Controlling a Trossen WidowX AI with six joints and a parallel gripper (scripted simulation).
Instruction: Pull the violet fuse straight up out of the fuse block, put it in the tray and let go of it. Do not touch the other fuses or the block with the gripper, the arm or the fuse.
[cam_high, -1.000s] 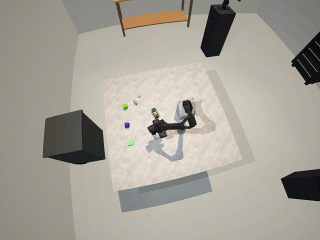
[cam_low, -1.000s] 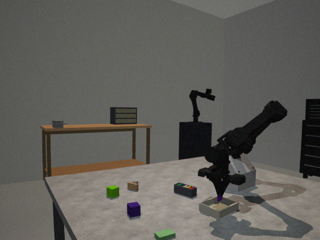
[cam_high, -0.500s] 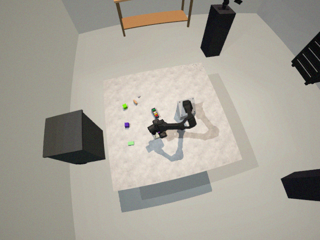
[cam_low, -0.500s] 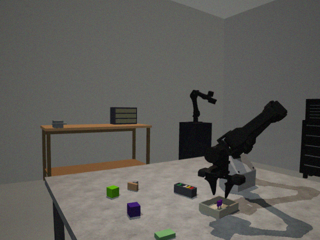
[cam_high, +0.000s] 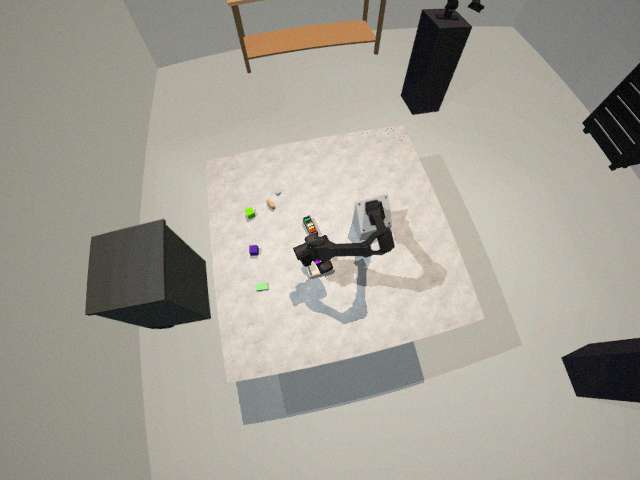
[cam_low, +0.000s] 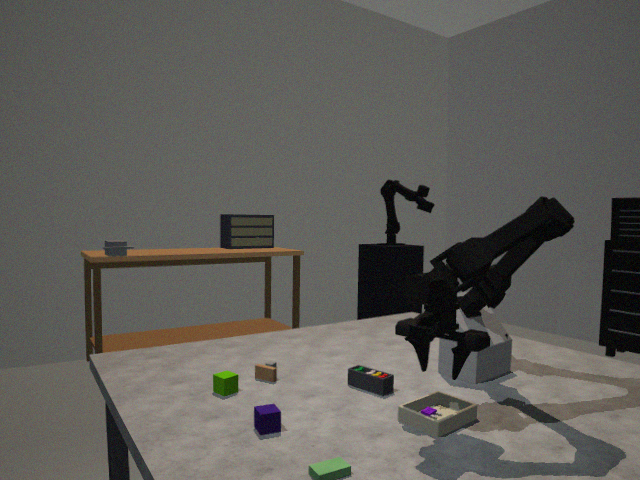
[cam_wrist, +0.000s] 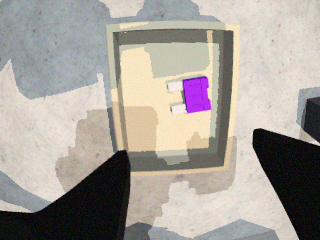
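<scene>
1. The tray (cam_low: 437, 419) stands near the middle of the table (cam_low: 155, 413), well away from every table edge. The fuse block (cam_low: 370, 379) is near the tray but apart from it, with bare table surface between them.
2. The violet fuse (cam_wrist: 196, 94) lies flat on the floor of the tray, with its two pale prongs pointing sideways. In the wrist view it rests toward the right wall of the tray, with free floor around it on the other sides.
3. The gripper (cam_low: 439, 359) hangs above the tray with a clear gap of air under the fingertips. The fingers are spread wide and hold nothing; the fuse is released.
4. The wrist view shows the inside of the tray and the exact lie of the fuse, and the two dark fingers at the lower corners. It shows only a dark corner at the right edge, and it cannot be told what this is.
5. The exterior view shows the height of the gripper above the tray. It also shows a green cube (cam_low: 225, 383), a purple cube (cam_low: 267, 419), a tan block (cam_low: 265, 372) and a flat green piece (cam_low: 329, 468), all well apart from the tray.
6. In the top view the arm (cam_high: 351, 248) covers most of the tray, and only a violet spot (cam_high: 317, 263) is visible.
7. The arm reaches from its grey base (cam_low: 483, 361) and bends forward, with the gripper pointing down.
</scene>
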